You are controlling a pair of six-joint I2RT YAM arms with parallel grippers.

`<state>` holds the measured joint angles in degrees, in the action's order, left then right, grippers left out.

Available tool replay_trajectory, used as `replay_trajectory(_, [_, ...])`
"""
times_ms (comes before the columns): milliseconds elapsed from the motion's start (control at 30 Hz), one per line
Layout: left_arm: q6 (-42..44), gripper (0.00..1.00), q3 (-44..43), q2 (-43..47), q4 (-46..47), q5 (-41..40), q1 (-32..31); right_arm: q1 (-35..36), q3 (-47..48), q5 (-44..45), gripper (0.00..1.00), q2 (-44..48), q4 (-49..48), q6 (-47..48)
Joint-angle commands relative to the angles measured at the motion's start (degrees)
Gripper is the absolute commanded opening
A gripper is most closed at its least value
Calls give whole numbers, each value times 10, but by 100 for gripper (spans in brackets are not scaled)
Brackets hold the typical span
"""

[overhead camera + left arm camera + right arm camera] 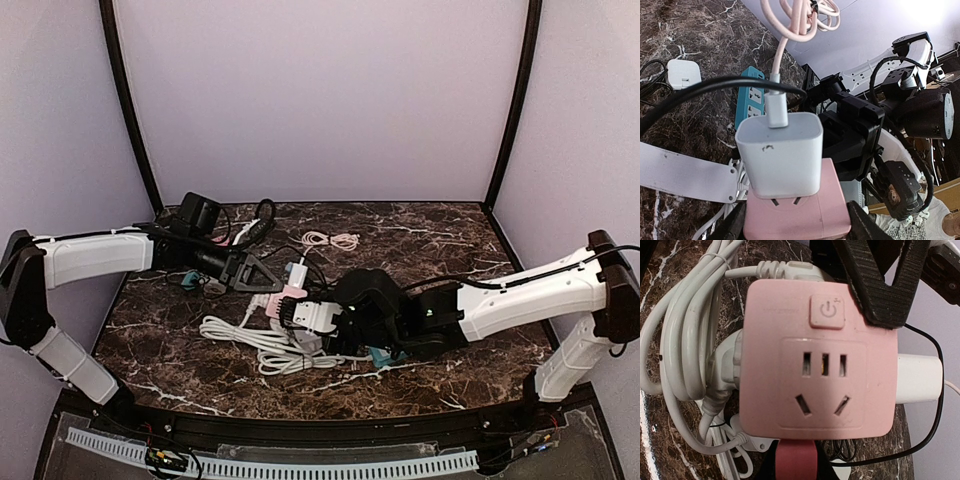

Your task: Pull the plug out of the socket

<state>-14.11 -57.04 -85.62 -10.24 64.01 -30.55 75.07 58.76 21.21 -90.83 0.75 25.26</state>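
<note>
At the left gripper (796, 215): your two black fingers sat one on each side of the pink socket cube (815, 360). They looked pressed onto it, pinching it.
At the right gripper (305, 320): it sat low, just beside the cube, facing the cube's front. Its fingers were nearly pressed together.
Plug: the white plug (780, 150) sat in one side of the cube, near the middle of the table (450, 240). Its metal prongs (771, 202) did not show, so I think it was still fully in.
Cables: a pink cable (782, 45) ran out of the top of the plug. A black cable (705, 90) lay across it.
Cords: a white cord bundle (680, 330) lay touching the near side of the cube.
What could go wrong:
- If you pulled the plug at a slant, the prongs could jam or bend.
- If the pinch was weak, the cube could slip and come along with the plug.
- If you pulled by the pink cable, it could pop out and leave the plug behind.
- The black cable could catch on the plug, and the white cords could drag.

Holders: you had no bowl or box here, only sockets. The cube held the plug in its side, and the holes on its front face had nothing in them. The teal power strip (751, 97) lay near, and the holes you could see on it had nothing in them.
</note>
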Motion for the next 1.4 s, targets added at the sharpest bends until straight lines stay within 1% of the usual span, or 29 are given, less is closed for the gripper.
replay_trajectory(0, [1, 19, -31, 9, 27, 13, 3, 25, 22, -11, 0, -6, -9, 8])
replay_trajectory(133, [1, 19, -31, 8, 27, 14, 3, 25, 26, 33, 0, -11, -9, -1])
replay_trajectory(267, [1, 19, -31, 6, 27, 14, 3, 24, 29, 59, 0, -12, -9, -18])
replay_trajectory(367, [1, 18, -31, 7, 26, 12, 3, 24, 39, 85, 0, -21, 9, -30])
replay_trajectory(567, [4, 18, -31, 10, 25, 9, 3, 20, 48, 105, 0, -29, 17, -46])
replay_trajectory(1000, [9, 17, -33, 15, 15, -3, 3, 16, 60, 109, 0, -22, 32, -62])
replay_trajectory(1067, [17, 15, -37, 14, -2, -20, 5, 17, 60, 106, 0, -22, 34, -61])
replay_trajectory(1133, [21, 13, -43, 8, -14, -26, 9, 20, 59, 99, 0, -20, 35, -57])
replay_trajectory(1367, [18, 12, -46, 2, -16, -24, 15, 31, 54, 55, 0, -6, 35, -46])
